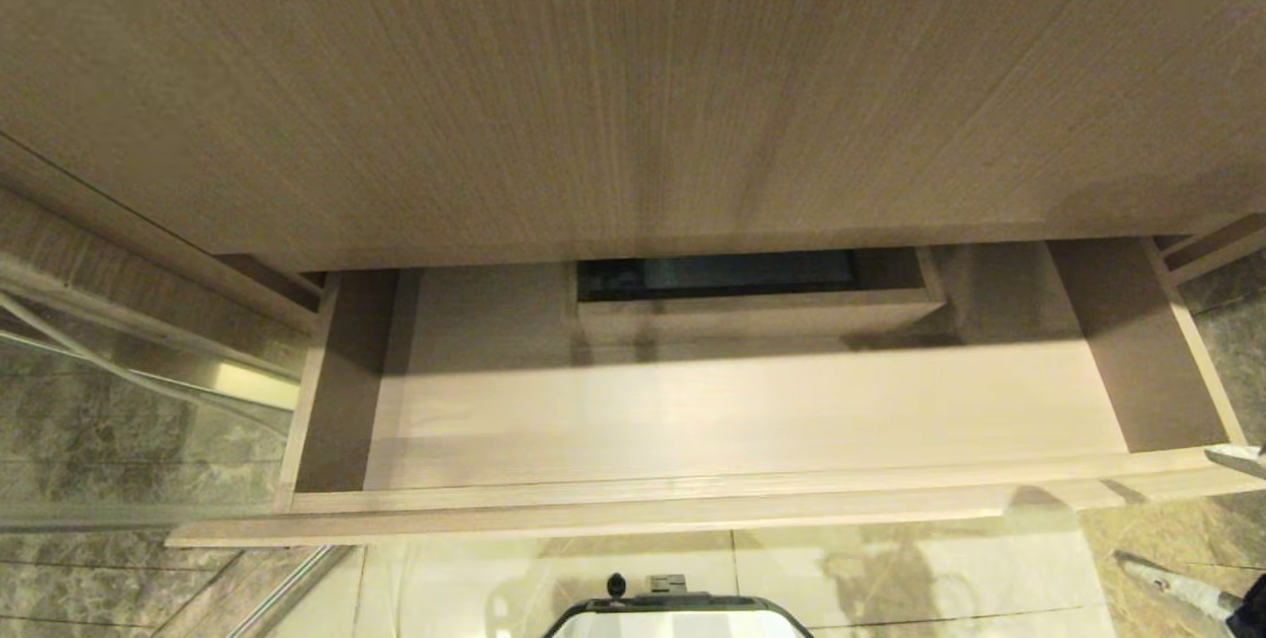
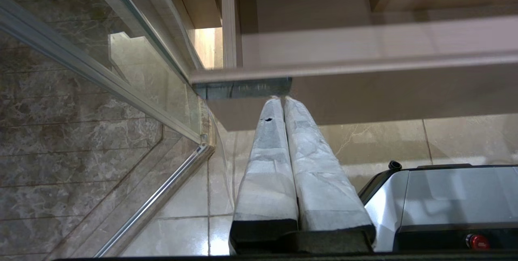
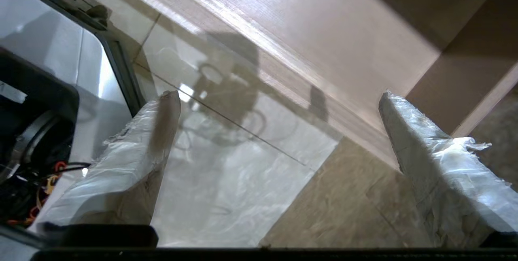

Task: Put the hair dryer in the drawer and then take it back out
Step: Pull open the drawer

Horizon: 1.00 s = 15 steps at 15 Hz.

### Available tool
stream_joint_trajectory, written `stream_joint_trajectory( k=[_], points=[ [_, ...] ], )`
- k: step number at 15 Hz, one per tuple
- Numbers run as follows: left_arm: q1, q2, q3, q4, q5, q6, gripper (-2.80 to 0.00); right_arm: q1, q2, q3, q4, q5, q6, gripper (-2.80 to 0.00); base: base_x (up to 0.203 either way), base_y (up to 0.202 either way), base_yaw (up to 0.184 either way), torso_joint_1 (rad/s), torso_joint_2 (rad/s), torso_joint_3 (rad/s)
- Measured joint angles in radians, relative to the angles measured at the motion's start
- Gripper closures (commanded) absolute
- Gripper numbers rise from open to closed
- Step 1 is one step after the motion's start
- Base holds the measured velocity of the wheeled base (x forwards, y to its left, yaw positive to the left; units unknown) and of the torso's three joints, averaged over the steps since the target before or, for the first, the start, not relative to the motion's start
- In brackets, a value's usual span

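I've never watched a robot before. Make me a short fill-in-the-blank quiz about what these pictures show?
1. The wooden drawer is pulled ____.
2. The hair dryer is ____ to be seen inside it.
3. The right pincer has its two fingers spread ____ over the floor.
4. The left pincer has its fingers pressed ____.

Missing words: open; nowhere; apart; together

Warm, dim light fell from above, shading the back of the wide light-brown wood-grain drawer [image 1: 752, 410], while the glossy beige floor tiles [image 3: 243, 188] showed glare and the right wrist view was slightly blurred.
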Motion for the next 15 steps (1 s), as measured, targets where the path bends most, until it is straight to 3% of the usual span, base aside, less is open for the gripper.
stream_joint_trajectory(
  k=[9, 15],
  points=[
    [0.0, 0.0, 0.0, 0.0, 0.0, 0.0, 0.0, -0.132, -0.111, -0.023, 0.075, -0.001, 0.047, 0.0, 0.0, 0.0, 0.0, 0.0, 0.0, 0.0],
    [0.0, 0.0, 0.0, 0.0, 0.0, 0.0, 0.0, -0.185, -0.239, 0.03, 0.1, 0.005, 0.231, 0.0, 0.0, 0.0, 0.0, 0.0, 0.0, 0.0]
  ],
)
